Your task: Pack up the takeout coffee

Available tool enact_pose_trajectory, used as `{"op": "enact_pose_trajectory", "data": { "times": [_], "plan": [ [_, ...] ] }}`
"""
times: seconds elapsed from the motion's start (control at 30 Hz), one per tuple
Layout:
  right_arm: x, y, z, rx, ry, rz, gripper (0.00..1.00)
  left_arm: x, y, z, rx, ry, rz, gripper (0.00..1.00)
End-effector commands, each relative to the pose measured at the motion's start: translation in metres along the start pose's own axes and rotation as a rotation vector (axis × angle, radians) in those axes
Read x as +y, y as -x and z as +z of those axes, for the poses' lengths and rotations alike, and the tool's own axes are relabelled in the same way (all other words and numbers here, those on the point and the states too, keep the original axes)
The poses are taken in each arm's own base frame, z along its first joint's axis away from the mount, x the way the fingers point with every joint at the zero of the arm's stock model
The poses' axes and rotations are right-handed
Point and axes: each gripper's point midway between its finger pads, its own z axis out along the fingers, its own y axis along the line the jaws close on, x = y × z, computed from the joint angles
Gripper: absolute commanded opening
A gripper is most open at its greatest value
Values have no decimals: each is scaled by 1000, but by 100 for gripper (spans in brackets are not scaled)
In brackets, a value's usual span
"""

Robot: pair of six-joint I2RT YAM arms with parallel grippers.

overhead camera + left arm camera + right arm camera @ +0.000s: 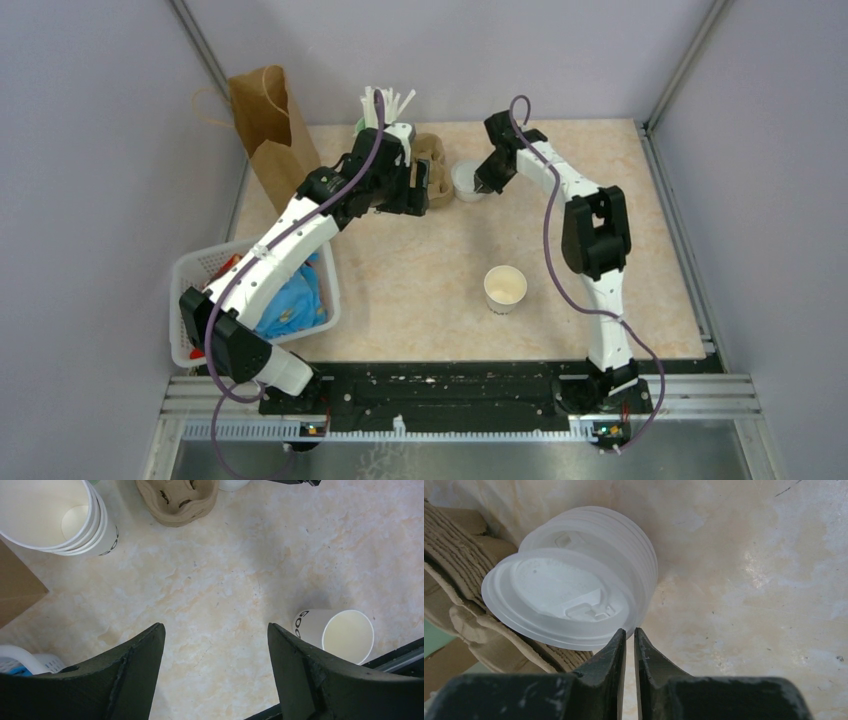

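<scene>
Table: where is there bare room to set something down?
Bare marble lies between the basket and the lone cup, and along the right edge beyond the right arm. The far side, left to middle, is crowded: paper bag, cup stack, carrier trays and lids.

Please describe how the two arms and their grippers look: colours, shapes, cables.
The left arm and right arm have white link shells with black joint housings. A purple cable runs along each. The left gripper and right gripper have matte black, tapering fingers.
</scene>
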Motion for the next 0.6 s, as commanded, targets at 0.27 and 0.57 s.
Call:
{"op": "enact_pose_trajectory", "data": {
  "times": [0.27,0.57],
  "plan": [
    [19,20,-36,-55,53,57,1,-2,16,-11,-64,-25,2,81],
    [19,38,-59,-111,133,103,0,-2,21,-13,-75,-23,2,82]
  ]
}}
